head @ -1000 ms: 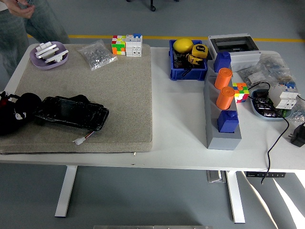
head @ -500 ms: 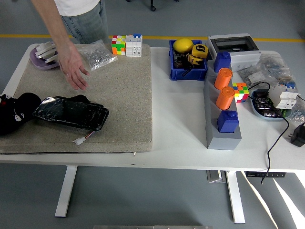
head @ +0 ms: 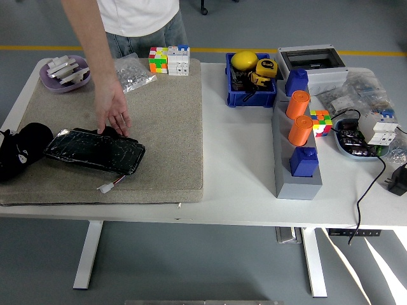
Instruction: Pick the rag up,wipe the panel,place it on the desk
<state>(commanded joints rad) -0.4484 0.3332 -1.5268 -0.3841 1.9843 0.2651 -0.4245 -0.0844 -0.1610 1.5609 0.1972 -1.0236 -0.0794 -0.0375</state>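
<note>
The black glossy panel (head: 95,151) lies flat on the beige mat (head: 159,127), at its left part. A small dark lump (head: 102,131), possibly the rag, shows at the panel's far edge. A person's hand (head: 114,114) reaches down from the far side and touches that far edge. My left hand (head: 22,152) is at the picture's left edge, by a black plush toy with white marks, beside the panel's left end. My right hand is out of view.
On the mat's far side are a purple dish (head: 63,71) with white parts, a bag of screws (head: 130,71) and colour cubes (head: 168,60). A blue bin (head: 249,89), a grey block (head: 296,152) with orange and blue pieces, and cables (head: 369,184) are on the right.
The person has stepped in from the far left and lowered a hand to the panel's far edge. My left hand has drawn back slightly to the left.
</note>
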